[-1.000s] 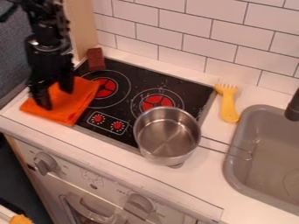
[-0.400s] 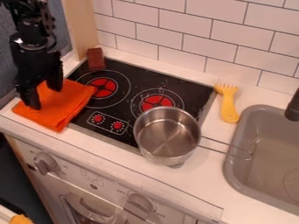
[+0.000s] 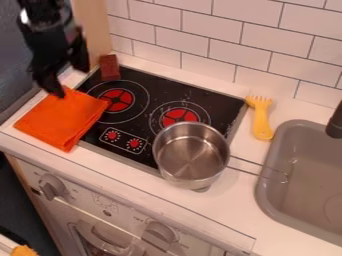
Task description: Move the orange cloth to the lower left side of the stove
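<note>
The gripper hangs at the upper left, over the back end of the orange cloth, with its two fingers spread apart and a gap between them. One fingertip comes down in front of the cloth's back part; whether it touches the fabric, I cannot tell. The other finger points down nearer the stove, close to the brown block at the stove's back left corner. The cloth lies folded and fairly flat at the lower left of the stove, mostly on the tabletop, with its right corner lapping over the stove's left edge and onto the left burner. Its front corner sits just beside the stove's front left corner, and its left corner is near the tabletop's left edge. A strip of white tabletop runs between the cloth and the front edge, above the knobs. The wooden panel rises behind and to the right of the gripper. Well apart to the right, the metal pot stands over the stove's front right corner, its wire handle reaching over the sink. The yellow fork lies between stove and sink, tines toward the tiled wall.
</note>
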